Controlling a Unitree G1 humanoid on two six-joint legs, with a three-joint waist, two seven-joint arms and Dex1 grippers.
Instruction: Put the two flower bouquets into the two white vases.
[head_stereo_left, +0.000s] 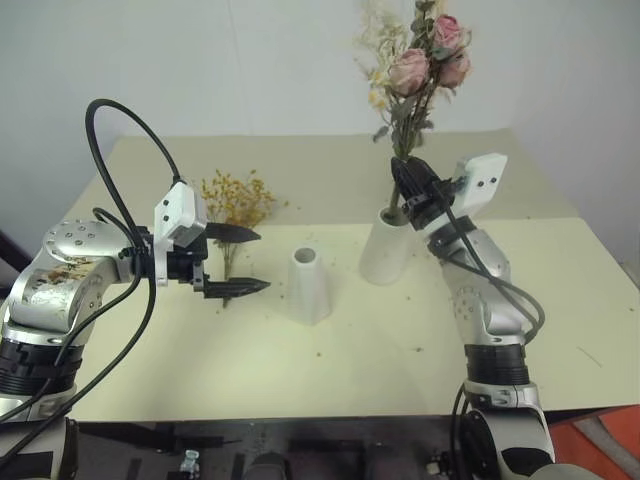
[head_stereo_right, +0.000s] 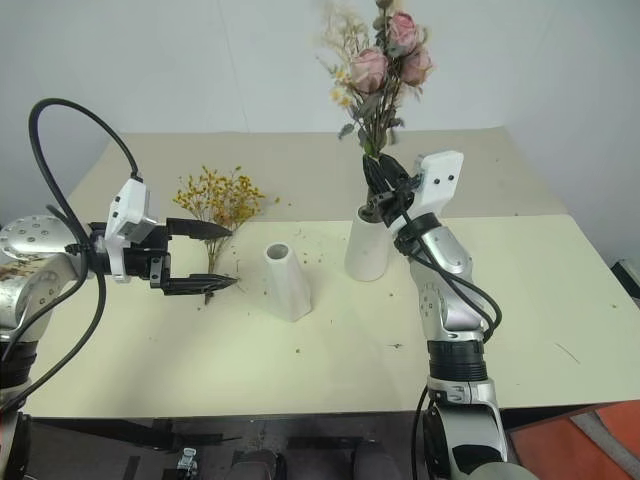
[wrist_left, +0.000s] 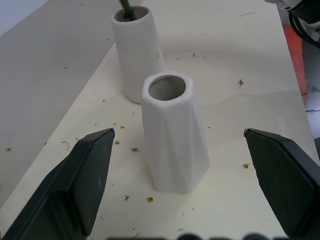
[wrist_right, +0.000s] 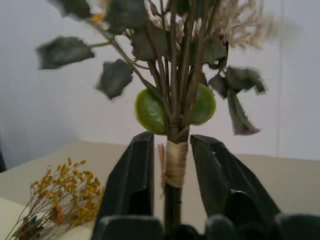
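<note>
Your right gripper (wrist_right: 172, 165) has its fingers a little apart, one on each side of the rose bouquet (head_stereo_left: 425, 60), whose stems already stand in the taller vase (head_stereo_left: 388, 245) at about one o'clock on the table (head_stereo_left: 560, 300). Pull away crookedly and you could snag the stems or tip that vase. Your left gripper (head_stereo_left: 238, 260) is wide open and empty. The shorter vase (head_stereo_left: 309, 285) is just beside it, and the yellow bouquet (head_stereo_left: 235, 200) lies behind at ten o'clock.

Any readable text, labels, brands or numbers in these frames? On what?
None. The two white vases, the rose bouquet, the yellow bouquet and the table carry no print, and no marking reads on either pincer's housing.
</note>
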